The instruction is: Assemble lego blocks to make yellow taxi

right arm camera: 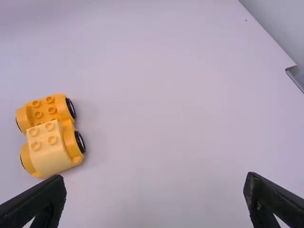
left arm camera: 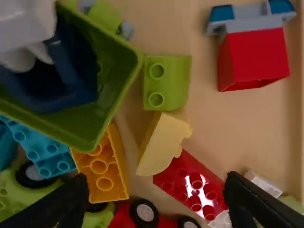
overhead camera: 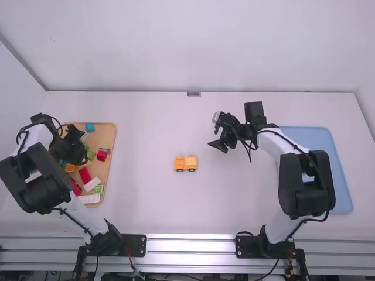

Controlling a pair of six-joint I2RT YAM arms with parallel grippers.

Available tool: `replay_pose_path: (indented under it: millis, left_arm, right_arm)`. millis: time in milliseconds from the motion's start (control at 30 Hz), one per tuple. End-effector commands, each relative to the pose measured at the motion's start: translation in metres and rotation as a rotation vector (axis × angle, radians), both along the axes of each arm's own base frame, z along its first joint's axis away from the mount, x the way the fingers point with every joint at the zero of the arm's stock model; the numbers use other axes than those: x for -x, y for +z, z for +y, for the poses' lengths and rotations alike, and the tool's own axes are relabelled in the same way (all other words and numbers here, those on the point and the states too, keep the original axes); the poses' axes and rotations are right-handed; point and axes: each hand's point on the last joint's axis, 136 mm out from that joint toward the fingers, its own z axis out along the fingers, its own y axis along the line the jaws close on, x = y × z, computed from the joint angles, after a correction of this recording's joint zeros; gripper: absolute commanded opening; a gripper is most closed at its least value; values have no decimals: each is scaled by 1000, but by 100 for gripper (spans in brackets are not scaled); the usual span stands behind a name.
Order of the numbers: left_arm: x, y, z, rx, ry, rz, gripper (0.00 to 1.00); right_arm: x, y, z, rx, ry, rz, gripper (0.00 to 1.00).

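My left gripper (overhead camera: 77, 153) is over the wooden tray of blocks at the left; in the left wrist view this gripper (left arm camera: 156, 202) stands open above the pile. Below it lie a pale yellow curved block (left arm camera: 164, 142), tilted on its side, and an orange-yellow block (left arm camera: 102, 166) with its hollow underside up. A yellow car (overhead camera: 186, 163) sits mid-table; in the right wrist view the car (right arm camera: 50, 135) has a paler studded block on one end. My right gripper (overhead camera: 220, 146) is above the table, right of the car. In its wrist view this gripper (right arm camera: 156, 197) is open, nothing between its fingers.
The tray (overhead camera: 111, 132) also holds a green bin-shaped piece (left arm camera: 111, 107), a lime block (left arm camera: 166, 80), a red block (left arm camera: 190, 185), a red piece (left arm camera: 254, 57) and several wheeled bases. A blue tray (overhead camera: 343, 181) lies at the right, partly under the right arm.
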Motion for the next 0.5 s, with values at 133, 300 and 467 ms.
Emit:
replay_pose_path:
  millis: [133, 300, 467]
  left_arm:
    - [4, -10, 2, -54, -195, 16, 59]
    - [9, -20, 3, -61, -241, 21, 60]
    - [9, -24, -1, -58, -285, 13, 51]
  right_arm:
    - [-15, 17, -3, -44, -69, 0, 99]
    - [-15, 18, -3, -53, -76, 8, 99]
    - [-16, 18, -2, -54, -75, 4, 99]
